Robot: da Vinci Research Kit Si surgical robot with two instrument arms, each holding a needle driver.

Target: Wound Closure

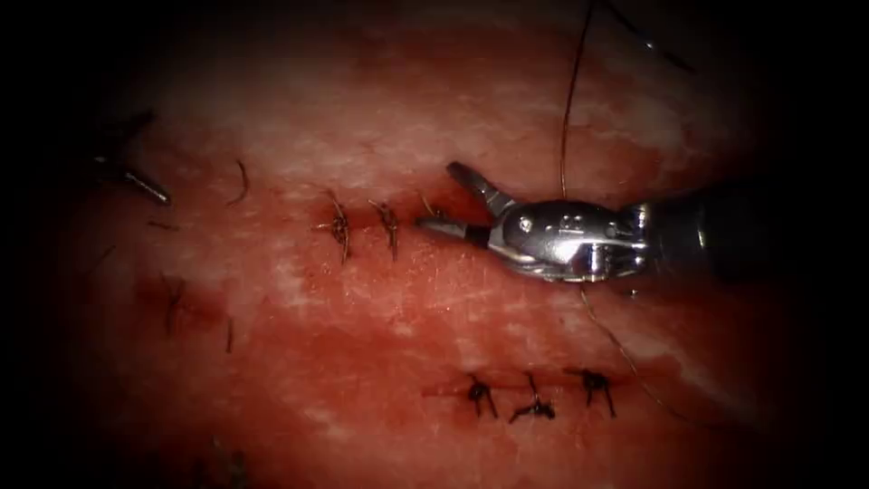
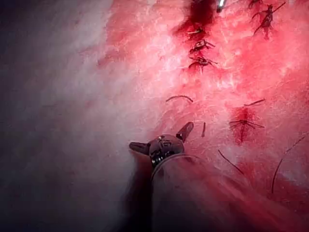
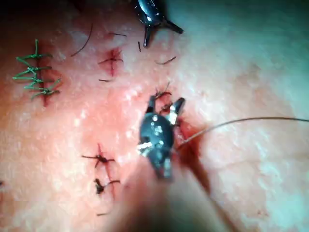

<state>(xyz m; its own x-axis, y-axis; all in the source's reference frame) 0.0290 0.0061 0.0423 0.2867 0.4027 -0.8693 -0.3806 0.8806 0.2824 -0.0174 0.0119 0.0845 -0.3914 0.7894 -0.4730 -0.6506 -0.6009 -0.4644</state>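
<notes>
The right end effector stands with its jaws spread wide over the unclosed stretch of the cut, one jaw raised and the other lying low at the tissue, and I judge that it grasps nothing. Two tied stitches sit just ahead of its tips along the same cut. The thread runs up and away from behind its wrist and trails out again on the near side toward a second row of knots. I cannot make out the needle. The left end effector hangs well apart from the right one, beyond the stitches, jaws also splayed and empty, with loose cut ends of thread lying on the tissue just ahead of it. The risks, as I judge them: the low jaw sits so close to the wound edge that it could snag or bruise the tissue, or catch the nearest knot and loosen it. The slack thread passing behind the wrist could foul the joint. With neither tool holding it, thread tension is uncontrolled.
</notes>
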